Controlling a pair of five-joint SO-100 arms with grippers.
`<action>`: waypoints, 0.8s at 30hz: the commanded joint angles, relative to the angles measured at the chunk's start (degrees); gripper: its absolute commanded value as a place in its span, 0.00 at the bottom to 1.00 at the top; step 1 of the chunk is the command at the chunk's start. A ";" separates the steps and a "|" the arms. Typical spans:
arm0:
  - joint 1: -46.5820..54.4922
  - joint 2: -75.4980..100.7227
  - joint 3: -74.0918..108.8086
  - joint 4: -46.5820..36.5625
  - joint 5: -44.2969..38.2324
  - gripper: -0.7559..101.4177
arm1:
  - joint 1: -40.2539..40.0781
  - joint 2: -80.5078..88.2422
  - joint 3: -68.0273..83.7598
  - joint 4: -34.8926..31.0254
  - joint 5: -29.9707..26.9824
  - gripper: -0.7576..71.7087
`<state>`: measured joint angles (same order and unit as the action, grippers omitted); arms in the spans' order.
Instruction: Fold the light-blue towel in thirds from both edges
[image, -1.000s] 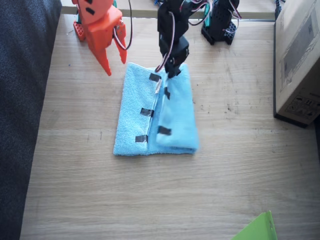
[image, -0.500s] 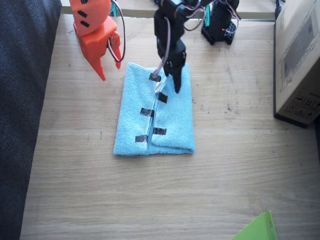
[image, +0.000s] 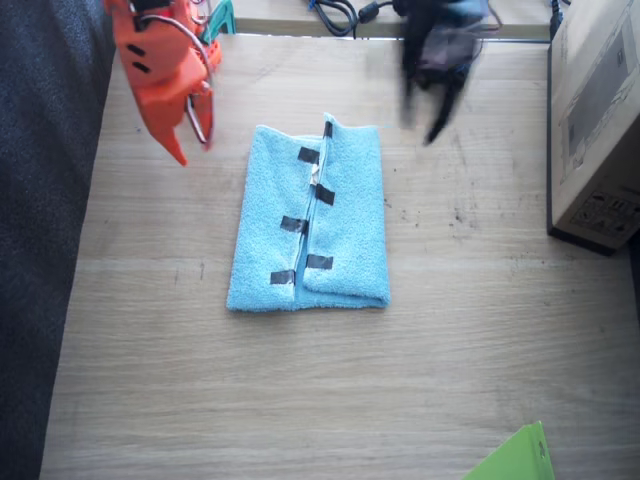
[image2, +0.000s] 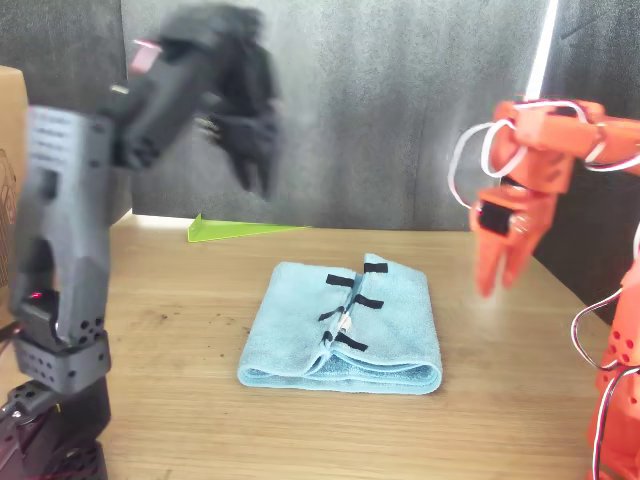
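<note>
Both end effectors hang in the air, clear of the cloth. From the fixed view, my left end effector (image: 437, 100) is a dark blur above the tabletop (image: 300, 390), off the far corner of the light-blue towel (image: 310, 225); it carries nothing, but the smear hides whether its jaws are parted. My right end effector (image: 187, 125), the orange one, hovers just off the towel's other far corner with a gap showing between its fingers and nothing in them. The towel lies mid-tabletop with both taped edges (image: 308, 222) turned in and meeting along a centre seam, so I judge the fold done.

From the front view, the towel (image2: 345, 330) sits as a plump, rounded packet, its edges (image2: 350, 310) slightly raised at the seam. My left end effector (image2: 245, 125) is again blurred high up; my right end effector (image2: 505, 265) hangs beside the packet, empty.

I judge the terry light, soft and limp, grippy rather than slippery, likely to spring open a little. Any correction should pinch a flap at a tape strip near a corner.
</note>
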<state>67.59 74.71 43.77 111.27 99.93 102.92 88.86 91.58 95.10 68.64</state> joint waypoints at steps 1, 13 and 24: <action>13.45 15.12 27.33 -14.77 -0.44 0.01 | -4.04 8.35 7.29 -4.83 0.70 0.01; 31.38 59.33 85.96 -43.42 -5.27 0.01 | -20.04 35.16 38.85 -25.84 2.29 0.01; 29.88 97.21 109.69 -39.99 -8.88 0.06 | -24.17 67.68 57.66 -25.22 3.60 0.01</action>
<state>97.03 164.36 150.03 70.31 90.53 78.05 149.24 148.10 68.12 71.63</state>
